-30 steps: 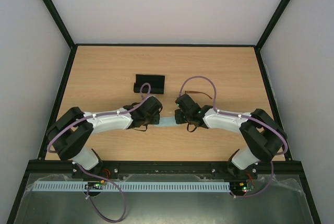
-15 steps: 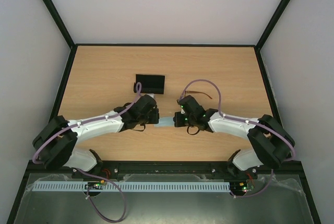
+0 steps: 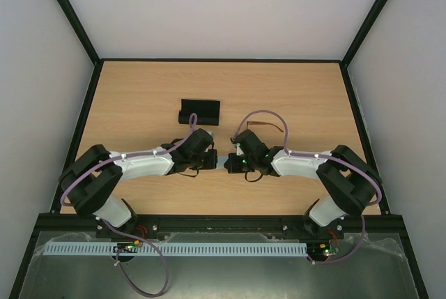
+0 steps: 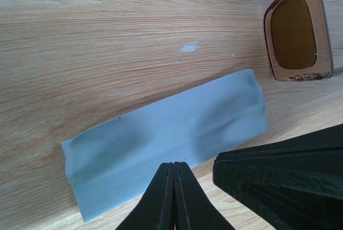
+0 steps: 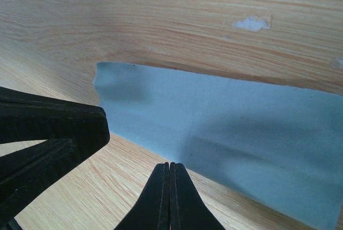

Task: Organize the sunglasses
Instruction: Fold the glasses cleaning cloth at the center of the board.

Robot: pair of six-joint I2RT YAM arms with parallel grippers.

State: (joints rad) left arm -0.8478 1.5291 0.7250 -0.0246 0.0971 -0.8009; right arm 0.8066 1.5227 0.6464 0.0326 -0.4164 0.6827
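Note:
The sunglasses (image 4: 294,32) show in the left wrist view at the top right: one brown lens in a thin brown frame, lying on the wood beyond the cloth. In the top view they (image 3: 268,126) are mostly hidden behind the right wrist and its cable. A folded light blue cloth (image 4: 166,136) lies flat on the table and also shows in the right wrist view (image 5: 230,128). My left gripper (image 4: 174,164) is shut, its tips at the cloth's near edge. My right gripper (image 5: 169,164) is shut at the same edge. The two grippers (image 3: 209,160) (image 3: 233,163) are close together.
A black oblong case (image 3: 200,111) lies on the wooden table (image 3: 139,97) behind the left gripper. The right gripper's body (image 4: 284,179) fills the left wrist view's lower right. The left gripper's body (image 5: 48,133) fills the right wrist view's lower left. Small white marks dot the wood.
Both arms were raised half a second ago and have come back down. The grippers now stand closer together over the cloth, which shows less between them. The case has not moved.

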